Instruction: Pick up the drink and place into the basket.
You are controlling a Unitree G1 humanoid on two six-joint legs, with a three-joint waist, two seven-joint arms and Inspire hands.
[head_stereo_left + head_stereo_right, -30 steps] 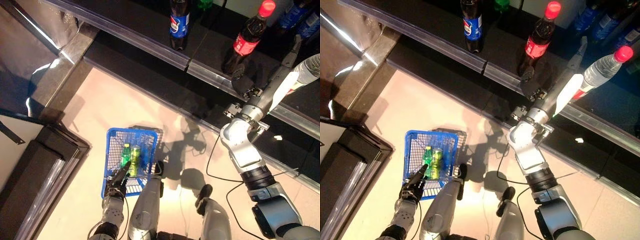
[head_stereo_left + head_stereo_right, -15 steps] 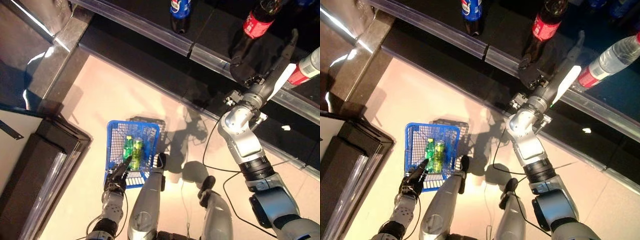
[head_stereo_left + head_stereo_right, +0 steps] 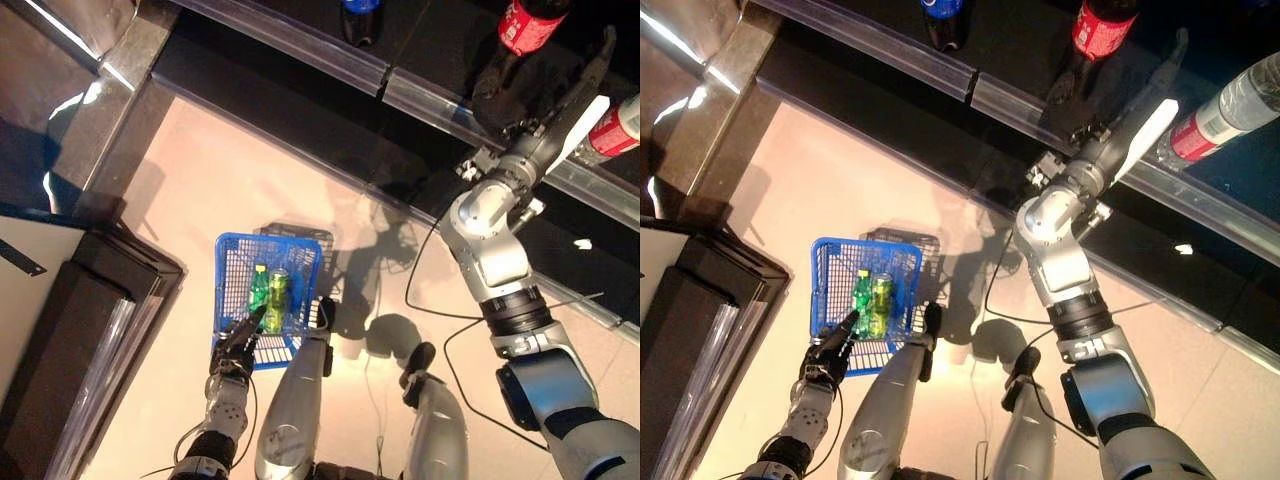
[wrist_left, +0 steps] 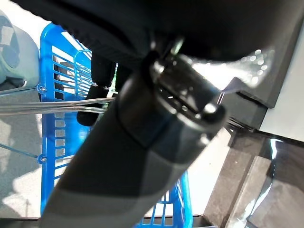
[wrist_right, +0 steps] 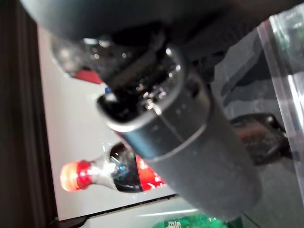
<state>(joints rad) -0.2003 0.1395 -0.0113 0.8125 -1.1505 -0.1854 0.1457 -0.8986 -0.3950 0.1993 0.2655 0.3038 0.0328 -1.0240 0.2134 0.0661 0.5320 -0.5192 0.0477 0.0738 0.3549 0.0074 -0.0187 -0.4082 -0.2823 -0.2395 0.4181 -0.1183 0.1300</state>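
My right hand (image 3: pixel 575 120) reaches into the dark shelf with straight fingers and a white thumb cover, and holds nothing. It lies between a cola bottle with a red label (image 3: pixel 525 22) to its left and a clear bottle with a red label (image 3: pixel 618 125) to its right. In the right wrist view the cola bottle (image 5: pixel 111 173) shows past the thumb. My left hand (image 3: pixel 235 352) is shut on the wire handles (image 4: pixel 42 105) of the blue basket (image 3: pixel 232 270), which hangs low at the left. A green bottle (image 3: pixel 258 288) and a green can (image 3: pixel 277 297) lie in it.
A cola bottle with a blue label (image 3: pixel 358 15) stands further left on the shelf. The shelf's clear front rail (image 3: pixel 300 45) runs across above the pale floor. A dark cabinet (image 3: pixel 90 330) stands at the left.
The whole picture has shifted, so the camera moved. My right hand has reached further into the shelf beside the red-label cola bottle. The blue basket hangs as before.
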